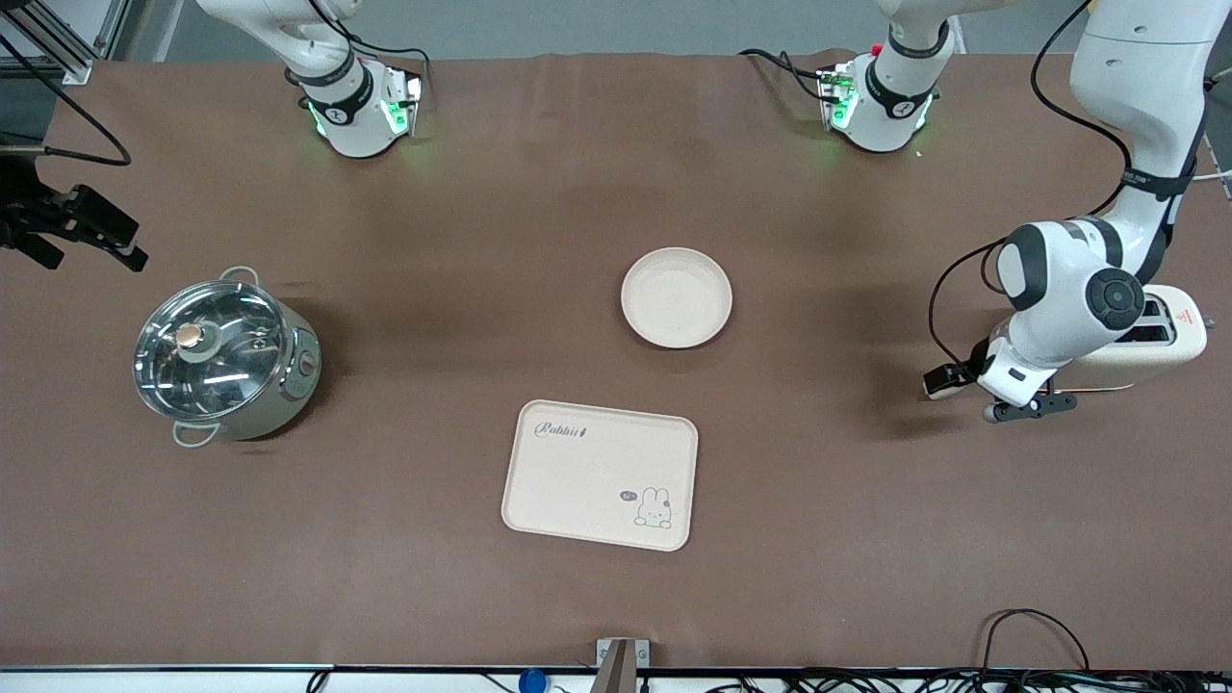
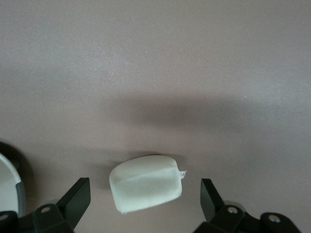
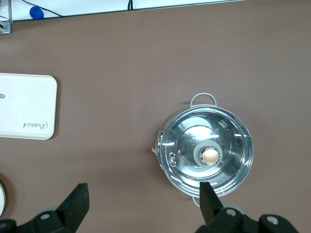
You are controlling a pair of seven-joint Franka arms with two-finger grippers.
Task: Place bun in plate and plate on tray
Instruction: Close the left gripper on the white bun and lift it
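Lying on bare tablecloth beside toaster (image 1: 1160, 342) at left arm's end: bun (image 2: 146, 183), between spread fingers of left gripper (image 2: 146, 199), untouched. Plate (image 1: 677, 296) mid-table, tray (image 1: 600, 474) nearer front camera, well apart from bun. Right gripper (image 3: 143, 204) open, waiting high above pot (image 3: 206, 154).

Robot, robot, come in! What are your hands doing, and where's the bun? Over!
Left hand open, low over the bun, beside the toaster. Right hand open, waiting above the pot. Plate and tray bare, path clear.
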